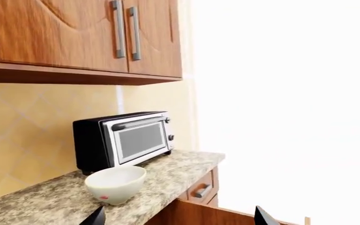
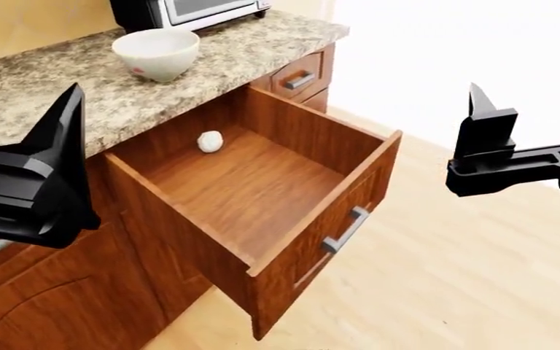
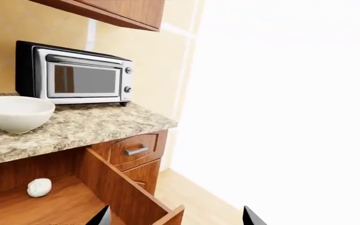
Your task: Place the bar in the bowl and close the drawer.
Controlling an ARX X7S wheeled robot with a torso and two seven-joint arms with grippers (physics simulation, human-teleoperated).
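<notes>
Drawer: pulled fully out below the countertop, handle facing the floor side
Bowl: upright on the counter before the toaster oven, empty
Right gripper: tips apart, holding nothing, to the right of the opening; best lowered straight over the back corner
Left gripper: tips apart, unloaded
Bar: loose at the drawer's rear wall; worth centring between the tips before pinching

The left gripper hangs raised to the left of the open drawer, fingers spread wide, gripping nothing. The right gripper hangs to the right of the drawer, well apart from it, fingers likewise spread, gripping nothing.
</notes>
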